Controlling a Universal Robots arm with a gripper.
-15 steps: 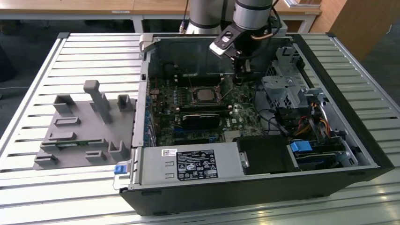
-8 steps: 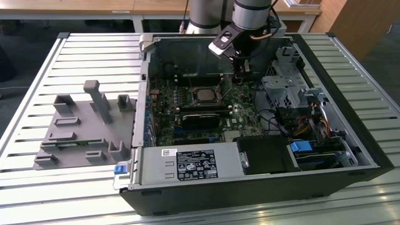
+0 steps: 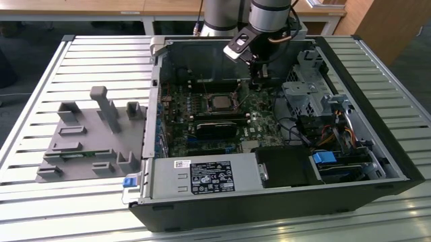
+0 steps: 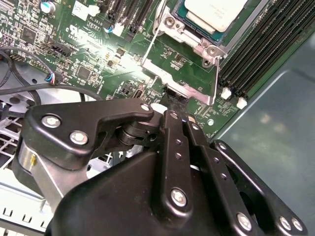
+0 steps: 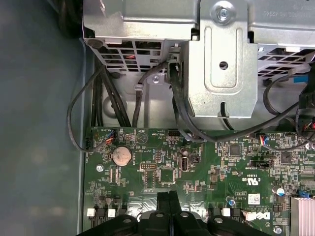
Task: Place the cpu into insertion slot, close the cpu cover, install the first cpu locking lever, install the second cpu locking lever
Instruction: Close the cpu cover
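The cpu (image 4: pixel 216 12) lies in the insertion slot (image 4: pixel 166 27). The gripper (image 5: pixel 167 197), its fingers pressed together, stands at the free edge of the open cpu cover (image 4: pixel 189 89). This thin plate looks light and stiff, so I would take it gently at that edge.

Grey tubular arm (image 3: pixel 268 15), black linkage gripper (image 4: pixel 173 101) with silver screws, slim black fingers (image 5: pixel 162 201).
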